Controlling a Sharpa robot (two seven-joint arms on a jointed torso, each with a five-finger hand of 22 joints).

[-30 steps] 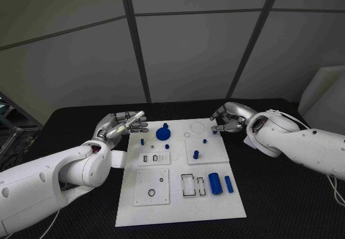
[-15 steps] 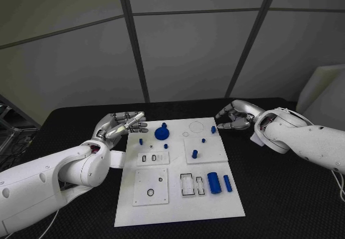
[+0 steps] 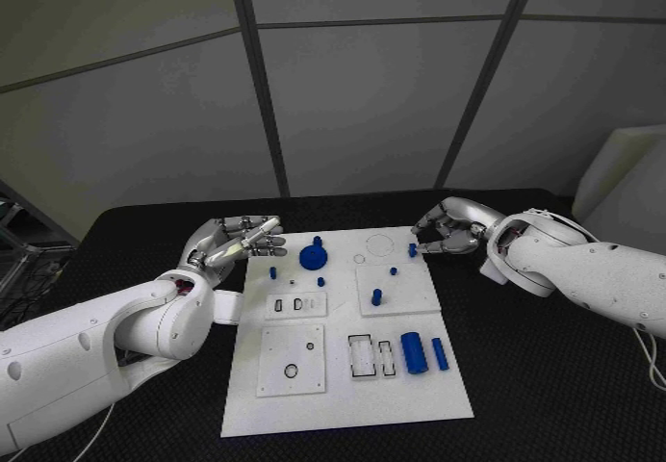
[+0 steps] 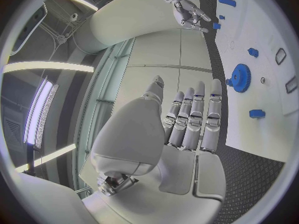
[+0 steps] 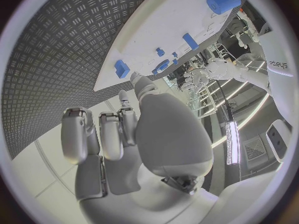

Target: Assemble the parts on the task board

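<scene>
The white task board (image 3: pixel 347 385) lies in the middle of the table. A blue gear (image 3: pixel 315 257) (image 4: pixel 239 77) sits near its far edge, with small blue pegs (image 3: pixel 320 282) around it. A thick blue cylinder (image 3: pixel 414 352) and a slimmer one (image 3: pixel 440 353) lie at the near right. A small blue peg (image 3: pixel 412 249) (image 5: pixel 122 68) stands at the far right corner. My right hand (image 3: pixel 447 231) (image 5: pixel 118 134) hovers just beside it, fingers loosely bent, holding nothing. My left hand (image 3: pixel 236 241) (image 4: pixel 190 119) is off the board's far left corner, fingers stretched out and empty.
Black textured table (image 3: pixel 555 385) surrounds the board. Two white inset plates (image 3: pixel 294 361) with slots lie on the board's left half, and a rectangular slot (image 3: pixel 364 358) sits beside the cylinders. Grey wall panels stand behind the table.
My right hand started beside the small blue peg at the board's far right corner, drew off to the right, then edged back a little. The left hand stayed put.
</scene>
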